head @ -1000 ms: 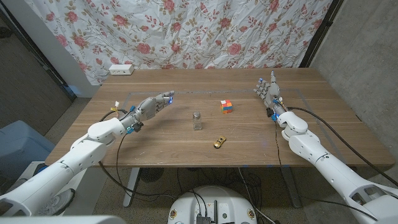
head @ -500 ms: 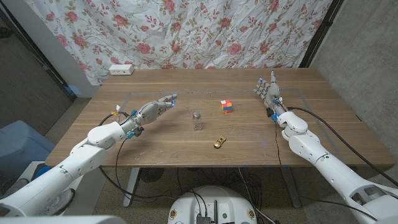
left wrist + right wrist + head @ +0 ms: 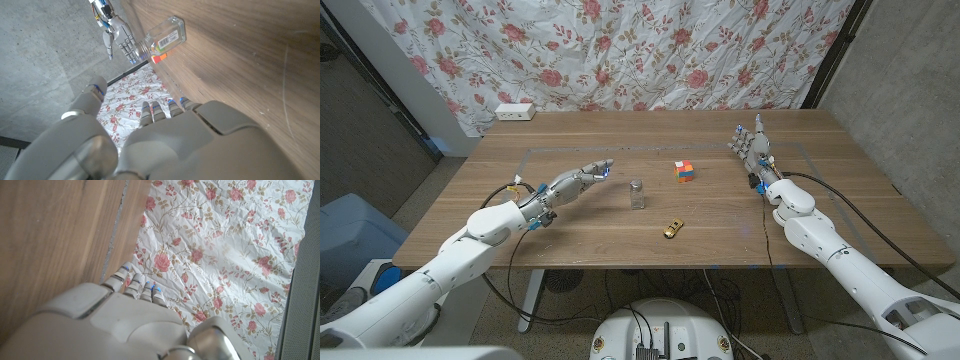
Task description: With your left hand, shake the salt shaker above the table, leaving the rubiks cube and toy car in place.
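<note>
Head view: the salt shaker (image 3: 637, 193) stood upright near mid-table (image 3: 570, 235), ungrasped. The left hand (image 3: 578, 181), fingers apart and empty, was near the shaker; grasp, lift and shake remained. The rubiks cube (image 3: 684, 171) and toy car (image 3: 672, 229) lay apart from the shaker, leaving approach room. The right hand (image 3: 750, 146) stood open beyond the cube.

Left wrist view: the shaker (image 3: 164, 36) lay ahead of the fingers (image 3: 150, 111), untouched.

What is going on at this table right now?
The robot's left hand reaches, fingers apart and holding nothing, toward the salt shaker, which stands upright on the table, not yet touched. The rubiks cube and toy car sit nearby. The right hand waits at the table's right side.
</note>
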Robot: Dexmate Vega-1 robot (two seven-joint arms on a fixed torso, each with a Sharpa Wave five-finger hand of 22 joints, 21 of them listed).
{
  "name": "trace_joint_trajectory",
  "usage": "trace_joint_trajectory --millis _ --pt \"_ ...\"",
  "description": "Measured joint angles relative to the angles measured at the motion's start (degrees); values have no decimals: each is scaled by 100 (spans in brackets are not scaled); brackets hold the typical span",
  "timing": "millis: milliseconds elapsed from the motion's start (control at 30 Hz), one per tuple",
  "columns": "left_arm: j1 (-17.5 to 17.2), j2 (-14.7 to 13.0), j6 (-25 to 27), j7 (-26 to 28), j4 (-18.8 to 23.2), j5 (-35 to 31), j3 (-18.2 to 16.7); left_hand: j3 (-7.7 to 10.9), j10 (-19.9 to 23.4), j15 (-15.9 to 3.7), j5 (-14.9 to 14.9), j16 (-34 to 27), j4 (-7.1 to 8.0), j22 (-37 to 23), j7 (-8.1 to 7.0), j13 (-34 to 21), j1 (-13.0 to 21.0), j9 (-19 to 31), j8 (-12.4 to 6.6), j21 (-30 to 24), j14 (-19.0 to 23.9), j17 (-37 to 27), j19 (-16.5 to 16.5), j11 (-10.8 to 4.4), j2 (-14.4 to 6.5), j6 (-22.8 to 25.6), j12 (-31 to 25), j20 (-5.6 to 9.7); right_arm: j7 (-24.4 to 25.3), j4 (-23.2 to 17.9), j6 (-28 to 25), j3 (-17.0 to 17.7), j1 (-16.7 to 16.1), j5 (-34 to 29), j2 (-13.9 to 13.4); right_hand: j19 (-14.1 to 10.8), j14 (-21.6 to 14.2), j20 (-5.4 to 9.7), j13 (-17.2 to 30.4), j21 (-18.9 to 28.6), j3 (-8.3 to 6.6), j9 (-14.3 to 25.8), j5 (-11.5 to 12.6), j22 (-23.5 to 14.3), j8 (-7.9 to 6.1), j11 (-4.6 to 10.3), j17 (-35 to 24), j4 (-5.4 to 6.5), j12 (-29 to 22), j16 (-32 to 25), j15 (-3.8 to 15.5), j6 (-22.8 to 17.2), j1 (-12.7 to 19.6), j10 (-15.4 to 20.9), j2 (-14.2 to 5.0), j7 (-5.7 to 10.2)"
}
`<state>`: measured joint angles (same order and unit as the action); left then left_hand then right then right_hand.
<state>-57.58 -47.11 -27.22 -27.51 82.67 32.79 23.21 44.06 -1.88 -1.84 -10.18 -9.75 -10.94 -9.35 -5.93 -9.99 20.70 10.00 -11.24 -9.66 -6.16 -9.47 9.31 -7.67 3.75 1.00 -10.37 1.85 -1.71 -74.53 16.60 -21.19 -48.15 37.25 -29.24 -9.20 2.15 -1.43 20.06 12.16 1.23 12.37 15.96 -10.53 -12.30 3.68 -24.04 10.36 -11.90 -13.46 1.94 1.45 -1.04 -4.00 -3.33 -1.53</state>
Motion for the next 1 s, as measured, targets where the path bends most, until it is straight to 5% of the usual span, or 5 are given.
trace_joint_trajectory --millis 1000 --pt "312 436 -282 470 -346 -698 505 -1 202 -15 -22 -66 0 0 155 1 257 -14 -24 -33 264 0 -54 88 257 -49 -50 -10 -3 6 4 -1 2 -1 3 0 0 0 0 0 0 0 0 0 0 0 0 0 0 0 0 0 0 0 0 0"
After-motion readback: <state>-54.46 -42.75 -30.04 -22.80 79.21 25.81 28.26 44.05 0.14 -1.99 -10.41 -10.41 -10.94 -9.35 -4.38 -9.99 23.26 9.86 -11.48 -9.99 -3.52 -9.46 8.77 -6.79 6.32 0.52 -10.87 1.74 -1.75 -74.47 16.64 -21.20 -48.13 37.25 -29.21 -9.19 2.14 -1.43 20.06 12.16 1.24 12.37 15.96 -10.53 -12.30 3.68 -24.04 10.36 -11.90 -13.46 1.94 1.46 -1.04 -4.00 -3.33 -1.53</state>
